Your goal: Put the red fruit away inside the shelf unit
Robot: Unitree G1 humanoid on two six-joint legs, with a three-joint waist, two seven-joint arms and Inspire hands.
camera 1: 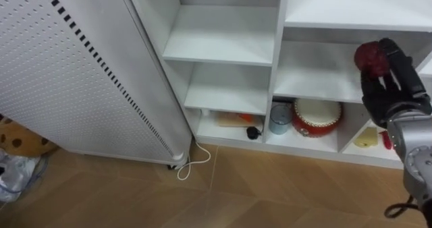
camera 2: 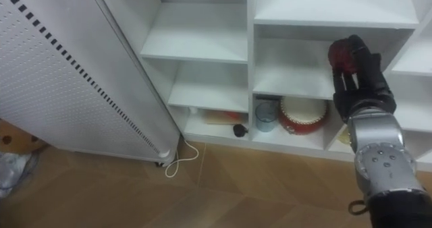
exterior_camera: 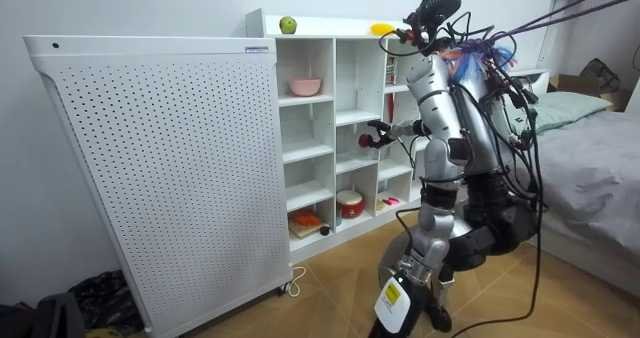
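My right hand (camera 1: pixel 393 88) is raised in front of the white closet (camera 1: pixel 277 66), level with its middle shelf (camera 1: pixel 317 76) in the centre column. Its fingers are curled round a dark red fruit (camera 1: pixel 370 57), held just in front of that shelf's right end. The room view has me standing upright facing the closet (exterior_camera: pixel 335 128), with the red fruit (exterior_camera: pixel 376 138) held out at the shelf opening. On top of the closet lie a green apple (exterior_camera: pixel 288 25) and a yellow fruit (exterior_camera: pixel 381 28).
The bottom shelf holds a red drum (camera 1: pixel 316 117), a pale cup (camera 1: pixel 279 118), an orange item (camera 1: pixel 236 119) and a yellow piece (camera 1: pixel 368 138). A pink bowl (exterior_camera: pixel 305 86) sits on an upper shelf. A white perforated panel (camera 1: pixel 67 73) stands at left, a bed (exterior_camera: pixel 590 208) behind me.
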